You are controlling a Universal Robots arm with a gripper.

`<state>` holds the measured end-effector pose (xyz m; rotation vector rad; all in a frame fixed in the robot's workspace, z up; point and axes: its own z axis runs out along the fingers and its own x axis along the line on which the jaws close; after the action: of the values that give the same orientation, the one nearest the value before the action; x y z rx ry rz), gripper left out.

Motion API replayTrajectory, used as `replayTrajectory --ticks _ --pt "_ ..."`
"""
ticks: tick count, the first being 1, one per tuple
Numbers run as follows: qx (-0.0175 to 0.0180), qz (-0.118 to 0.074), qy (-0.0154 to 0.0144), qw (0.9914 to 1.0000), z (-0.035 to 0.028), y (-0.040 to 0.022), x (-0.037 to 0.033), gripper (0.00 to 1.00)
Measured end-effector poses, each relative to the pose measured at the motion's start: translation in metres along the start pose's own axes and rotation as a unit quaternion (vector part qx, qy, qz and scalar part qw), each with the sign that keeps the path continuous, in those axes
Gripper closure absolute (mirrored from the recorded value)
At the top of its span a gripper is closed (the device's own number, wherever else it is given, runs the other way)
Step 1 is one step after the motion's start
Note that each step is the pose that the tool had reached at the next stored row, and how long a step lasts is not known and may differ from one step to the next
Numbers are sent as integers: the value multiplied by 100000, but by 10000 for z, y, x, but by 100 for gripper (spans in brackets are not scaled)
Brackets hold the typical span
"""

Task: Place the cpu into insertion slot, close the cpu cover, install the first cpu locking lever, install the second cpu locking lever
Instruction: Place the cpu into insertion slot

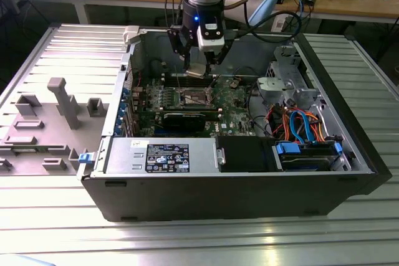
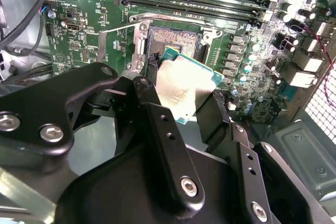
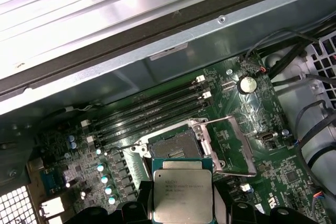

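Observed on site: the gripper (image 1: 198,66) hangs inside the open computer case (image 1: 249,194), which lies on its side on the ribbed metal tabletop (image 1: 187,241). The jaws are clamped on opposite edges of the cpu (image 1: 195,70); in the second wrist view the black fingers (image 2: 149,85) press against both sides of the chip (image 2: 186,80), with the gripper (image 2: 184,98) closed around it. The silver-grey metal top of the cpu (image 3: 182,195) faces the first wrist camera.

The cpu is held in the air over the motherboard (image 1: 234,101), above and close to the insertion slot (image 1: 192,96), and does not touch it. In the second wrist view the chip sits tilted against the socket outline.

The insertion slot (image 3: 176,148) is uncovered, and its contact field (image 2: 173,40) is exposed in both wrist views. The cpu cover (image 3: 206,140) is swung open to one side of the socket, its square window showing green board behind it (image 2: 139,43). I cannot tell how steeply it stands.

Black memory slots (image 3: 152,111) run just beside the socket. A long black card (image 1: 187,118) lies across the board nearer the case's front wall. A power supply (image 1: 165,154) and blue and orange cables (image 1: 299,123) occupy the rest of the case. Grey fixtures (image 1: 65,101) stand on the tabletop at the exterior view's left.
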<state>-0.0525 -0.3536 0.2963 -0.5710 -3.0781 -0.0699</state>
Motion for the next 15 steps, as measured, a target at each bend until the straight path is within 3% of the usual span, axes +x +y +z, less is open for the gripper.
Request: replayTrajectory --ticks 15 --pt "-32 1742 -71 99985 0 0 0 45"
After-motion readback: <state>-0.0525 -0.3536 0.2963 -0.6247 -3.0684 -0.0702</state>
